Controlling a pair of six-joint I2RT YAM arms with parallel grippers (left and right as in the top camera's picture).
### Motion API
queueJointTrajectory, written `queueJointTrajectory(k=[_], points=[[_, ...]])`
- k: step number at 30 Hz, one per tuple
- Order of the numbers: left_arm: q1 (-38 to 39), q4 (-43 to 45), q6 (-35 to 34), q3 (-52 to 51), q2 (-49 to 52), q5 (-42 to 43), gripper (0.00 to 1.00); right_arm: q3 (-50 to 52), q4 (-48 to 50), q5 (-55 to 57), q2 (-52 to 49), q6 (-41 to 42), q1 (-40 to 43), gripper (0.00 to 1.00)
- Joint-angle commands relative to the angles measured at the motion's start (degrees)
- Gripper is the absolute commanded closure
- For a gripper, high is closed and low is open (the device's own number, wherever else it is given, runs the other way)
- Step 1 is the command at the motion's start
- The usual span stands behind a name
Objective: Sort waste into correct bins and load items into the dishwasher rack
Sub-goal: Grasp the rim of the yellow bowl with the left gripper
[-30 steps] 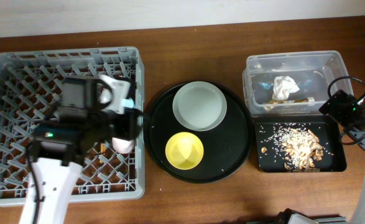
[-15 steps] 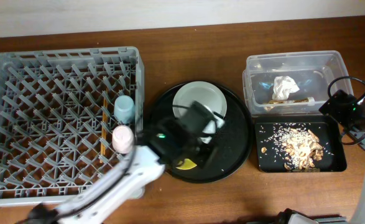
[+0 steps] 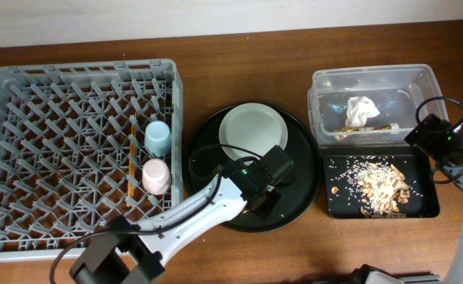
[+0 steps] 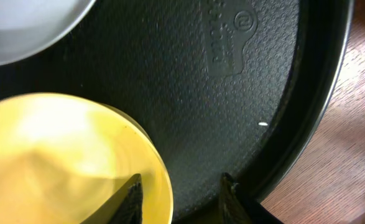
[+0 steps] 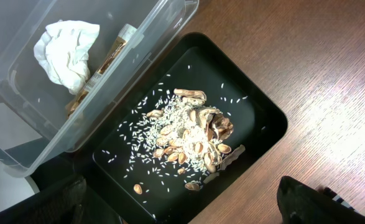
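Yellow round plastic bowl (image 4: pixel 64 155) on the big round black plastic tray (image 4: pixel 244 93), in the tray's near half, just beside the pale grey-white round plate (image 3: pixel 251 132) on the same tray; from overhead, almost wholly hidden under the left arm. Left claw (image 4: pixel 181 186) low at the bowl's edge, partly open, one finger inside the rim and the other outside over the black tray, no grip visible. Left of the round tray, the large square grey plastic dishwasher rack (image 3: pixel 57 142), with a small light-blue cup (image 3: pixel 158 138) and a small pink cup (image 3: pixel 155 175) near its right side and a pair of thin wooden chopsticks (image 3: pixel 130 170) just beside them. Right of the round tray, a clear rectangular plastic tub (image 3: pixel 369 76) with a crumpled white tissue (image 3: pixel 362 109) and a small wrapper scrap (image 5: pixel 110 59) inside. Just in front of it, a shallow black rectangular plastic tray (image 3: pixel 341 201) with brownish-tan flaky food scraps (image 3: pixel 381 183) and pale grains. Right claw (image 5: pixel 182 186) above that tray, spread wide, empty. All on a brown wooden table (image 3: pixel 255 47).
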State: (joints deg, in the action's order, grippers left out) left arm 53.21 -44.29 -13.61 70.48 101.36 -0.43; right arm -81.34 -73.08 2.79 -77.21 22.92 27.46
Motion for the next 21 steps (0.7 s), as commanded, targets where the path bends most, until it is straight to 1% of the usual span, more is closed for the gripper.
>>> queueJointTrajectory(k=[1, 7, 11, 13, 15, 20, 21], points=[[0.96, -0.31, -1.40, -0.22, 3.02, 0.63, 0.63, -0.68, -0.02, 0.72, -0.11, 0.07, 0.35, 0.01], [1.16, -0.35, -1.40, -0.22, 5.55, 0.63, 0.64, -0.68, 0.00, 0.72, -0.11, 0.07, 0.35, 0.01], [1.16, -0.50, -1.40, -0.22, 5.55, -0.28, 0.67, -0.68, 0.00, 0.72, -0.11, 0.04, 0.35, 0.01], [1.16, -1.03, -1.38, -0.22, 5.55, -2.95, 0.72, -0.68, 0.00, 0.72, -0.11, 0.07, 0.35, 0.01], [1.16, -1.44, -1.40, -0.22, 5.55, -3.26, 0.76, -0.68, -0.02, 0.72, -0.11, 0.07, 0.35, 0.01], [1.16, -1.68, -1.38, -0.22, 5.55, -3.28, 0.80, -0.68, -0.02, 0.72, -0.11, 0.04, 0.35, 0.01], [1.16, -1.68, -1.38, -0.22, 5.55, -3.26, 0.85, -0.68, 0.00, 0.72, -0.11, 0.04, 0.35, 0.01]])
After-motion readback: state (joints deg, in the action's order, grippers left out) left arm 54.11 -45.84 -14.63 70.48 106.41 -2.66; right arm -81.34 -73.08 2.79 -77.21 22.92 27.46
